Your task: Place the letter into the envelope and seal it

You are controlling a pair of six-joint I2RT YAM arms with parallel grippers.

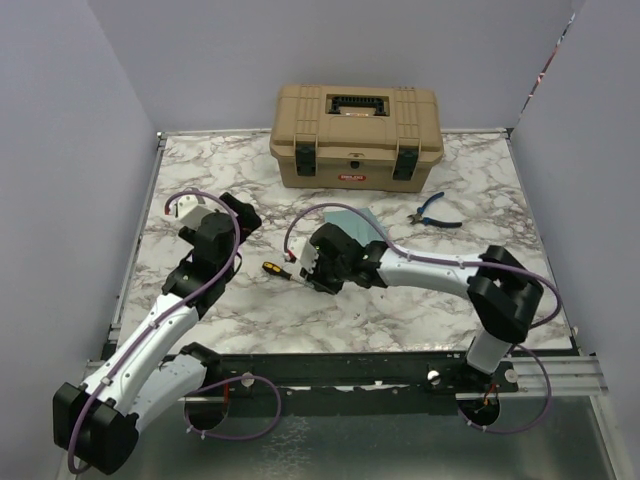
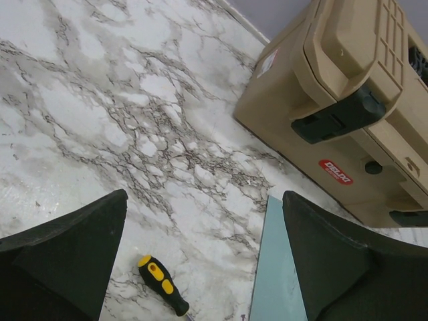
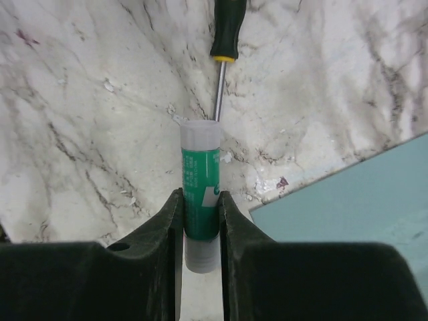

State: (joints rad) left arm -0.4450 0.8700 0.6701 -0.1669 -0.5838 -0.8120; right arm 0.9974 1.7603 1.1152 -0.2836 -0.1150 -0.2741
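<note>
Two grey walls [image 1: 60, 150] flank the marble table [image 1: 480, 200]. The envelope [image 3: 361, 194] lies flat just beside the right claw [image 3: 200, 200], which clamps a glue stick [image 3: 200, 167]; the left claw [image 2: 204, 197] stands wide.

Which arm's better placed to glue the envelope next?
Right, likely. The right claw is shut on the glue stick, with the envelope just beside it. The left claw is open and holds nothing.

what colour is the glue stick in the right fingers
The glue stick is green, whitish ends; best in right wrist view.
</note>
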